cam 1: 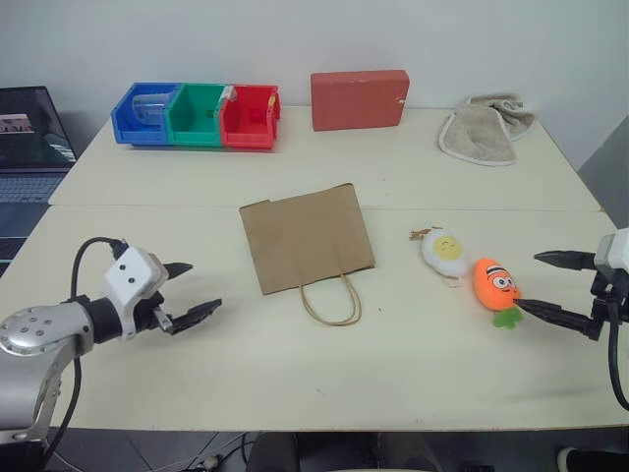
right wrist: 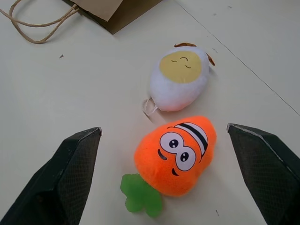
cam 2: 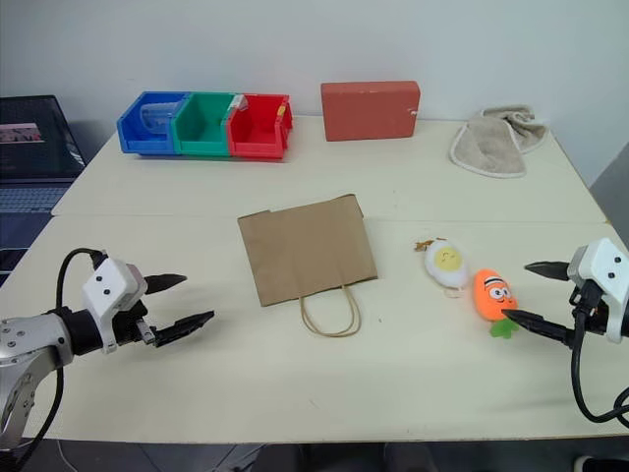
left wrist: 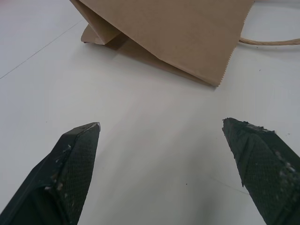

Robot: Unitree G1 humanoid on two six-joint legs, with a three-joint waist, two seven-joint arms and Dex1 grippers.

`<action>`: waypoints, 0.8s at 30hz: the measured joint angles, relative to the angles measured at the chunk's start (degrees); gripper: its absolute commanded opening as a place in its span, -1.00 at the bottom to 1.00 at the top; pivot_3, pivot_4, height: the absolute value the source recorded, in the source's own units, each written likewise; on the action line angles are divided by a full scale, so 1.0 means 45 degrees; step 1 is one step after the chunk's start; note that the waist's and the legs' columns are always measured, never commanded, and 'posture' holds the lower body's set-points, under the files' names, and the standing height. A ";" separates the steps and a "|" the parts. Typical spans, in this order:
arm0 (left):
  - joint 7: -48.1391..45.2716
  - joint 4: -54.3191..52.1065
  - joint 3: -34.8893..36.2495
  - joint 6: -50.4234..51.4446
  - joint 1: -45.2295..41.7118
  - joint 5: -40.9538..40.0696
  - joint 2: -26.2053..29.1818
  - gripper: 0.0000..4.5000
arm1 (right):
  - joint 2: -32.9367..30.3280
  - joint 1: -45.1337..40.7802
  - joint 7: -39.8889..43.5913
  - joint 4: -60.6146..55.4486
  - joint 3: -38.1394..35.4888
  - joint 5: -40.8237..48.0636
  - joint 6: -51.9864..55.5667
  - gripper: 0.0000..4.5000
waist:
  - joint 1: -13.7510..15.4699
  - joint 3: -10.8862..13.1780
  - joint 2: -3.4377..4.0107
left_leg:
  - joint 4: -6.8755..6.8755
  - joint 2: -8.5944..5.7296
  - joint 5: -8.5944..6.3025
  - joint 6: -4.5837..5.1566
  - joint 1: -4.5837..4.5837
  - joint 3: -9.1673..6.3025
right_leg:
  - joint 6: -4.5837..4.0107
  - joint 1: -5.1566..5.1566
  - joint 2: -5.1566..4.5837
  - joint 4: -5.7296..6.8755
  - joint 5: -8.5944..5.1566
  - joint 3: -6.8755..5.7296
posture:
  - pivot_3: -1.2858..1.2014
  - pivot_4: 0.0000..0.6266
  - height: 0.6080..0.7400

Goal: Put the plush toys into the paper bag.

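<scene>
A brown paper bag lies flat in the middle of the table, its loop handles toward me. To its right lie two plush toys side by side: a white egg with a yellow face and an orange carrot with green leaves. My right gripper hovers open just right of the carrot, which sits between its fingers in the right wrist view. My left gripper is open over bare table, left of the bag.
Blue, green and red bins stand at the back left, a red box at the back centre, a beige towel at the back right. A laptop sits off the table's left side. A seam crosses the table behind the bag.
</scene>
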 measured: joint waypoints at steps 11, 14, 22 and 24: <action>0.0150 -0.0188 0.0018 0.0396 0.0183 -0.0036 0.0006 0.99 | 0.0059 -0.0295 -0.0014 0.0009 0.0140 -0.0014 -0.0043 1.00 | 0.0000 0.0000 0.0000 | 0.0000 0.0000 0.0000 0.0000 -0.0001 -0.0001 | 0.0000 0.0000 0.0000 0.0001 0.0000 -0.0001 | 0.03 -0.52 1.00; -0.0061 -0.0263 0.0021 0.0438 0.0198 -0.0156 0.0038 0.99 | 0.0090 -0.0334 -0.0023 0.0009 0.0160 -0.0016 -0.0048 1.00 | -0.0001 0.0000 0.0000 | 0.0000 0.0000 0.0000 0.0000 -0.0001 0.0000 | 0.0000 0.0000 0.0000 0.0000 0.0000 -0.0001 | 0.03 -0.52 1.00; -0.0338 -0.0269 0.0041 0.0398 0.0170 -0.0491 0.0037 0.99 | 0.0167 -0.0306 -0.0024 -0.0007 0.0160 -0.0019 -0.0049 1.00 | -0.0001 0.0000 0.0000 | -0.0001 0.0000 0.0000 0.0000 -0.0001 -0.0001 | 0.0000 0.0000 0.0000 0.0001 0.0000 -0.0001 | 0.03 -0.52 1.00; -0.0343 -0.0270 0.0041 0.0396 0.0180 -0.0489 0.0037 0.99 | 0.0177 -0.0292 -0.0024 -0.0038 0.0160 -0.0017 -0.0049 1.00 | 0.0001 0.0000 0.0000 | 0.0000 0.0000 0.0000 0.0000 -0.0001 0.0000 | 0.0000 0.0000 0.0000 0.0000 0.0000 0.0000 | 0.03 -0.52 1.00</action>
